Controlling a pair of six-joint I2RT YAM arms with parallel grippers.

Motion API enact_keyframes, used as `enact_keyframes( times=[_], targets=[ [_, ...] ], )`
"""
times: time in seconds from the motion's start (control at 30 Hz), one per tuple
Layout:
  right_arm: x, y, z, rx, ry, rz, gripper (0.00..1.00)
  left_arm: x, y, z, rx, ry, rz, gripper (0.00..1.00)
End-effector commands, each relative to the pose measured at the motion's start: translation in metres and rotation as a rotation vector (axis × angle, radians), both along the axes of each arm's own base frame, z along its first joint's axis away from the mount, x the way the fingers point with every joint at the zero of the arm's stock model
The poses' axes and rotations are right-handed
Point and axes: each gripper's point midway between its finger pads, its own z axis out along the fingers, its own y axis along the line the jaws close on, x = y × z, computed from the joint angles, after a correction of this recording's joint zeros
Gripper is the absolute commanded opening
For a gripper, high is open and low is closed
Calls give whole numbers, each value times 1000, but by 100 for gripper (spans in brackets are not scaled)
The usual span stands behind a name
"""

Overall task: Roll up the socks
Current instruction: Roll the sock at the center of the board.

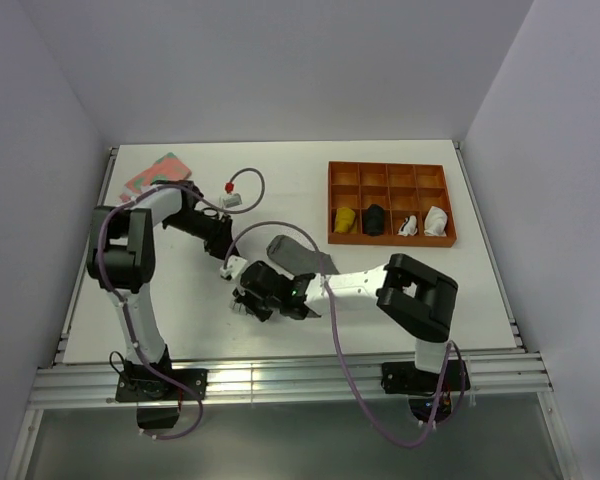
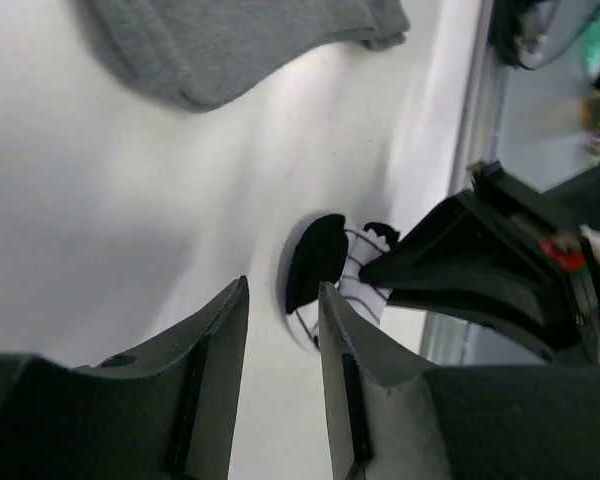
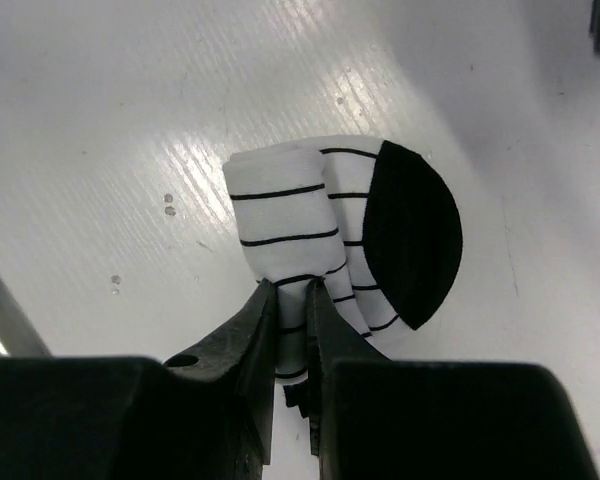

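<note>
White and shiny, the tabletop (image 3: 130, 100) has the white sock with thin black stripes (image 3: 330, 230) lying on it, near the front edge and a little left of the middle. This sock is folded into a small fat bundle, and a round black patch shows on one side.

Your right gripper (image 3: 290, 290) is clamped tight on this sock. Its two dark fingers (image 3: 248, 340) squeeze a fold of the striped cloth between them.

Your left gripper (image 2: 282, 290) is let go. There is a gap between its two fingers (image 2: 215, 350), and bare tabletop and part of the striped sock show in that gap. It holds nothing. It points at the striped sock from close by, but it does not touch it.

The plain grey sock (image 1: 292, 252) lies flat on the tabletop, just behind the right gripper when you look from above. No gripper touches it. In the left wrist view it lies well apart from the striped bundle.

At the back right stands an orange tray with little square boxes (image 1: 390, 166). Its front row holds four rolled bundles, one in each box: a small yellow bundle (image 1: 346, 221), an all-black bundle (image 1: 375, 219), a white-and-black bundle, and an all-white bundle.

A flat pink and green thing (image 1: 155, 175) lies in the back left corner.
</note>
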Motion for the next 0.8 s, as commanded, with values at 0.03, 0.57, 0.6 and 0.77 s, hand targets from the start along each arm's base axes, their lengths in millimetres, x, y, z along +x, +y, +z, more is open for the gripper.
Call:
enact_keyframes(
  times=[0.03,0.57,0.6,0.77],
  targets=[
    [-12,-53,-51,-151,284,-20,2,37,16,22,11,-201,167,39],
    [11,-72,-62,-82,750,-15,4,34,63,42,44,-604,259,49],
    [11,-74,-65,-86,770,-14,4,31,61,47,50,-647,246,51],
    [19,-72,-57,-51,865,-3,5,5,41,33,110,-766,89,53]
  ],
)
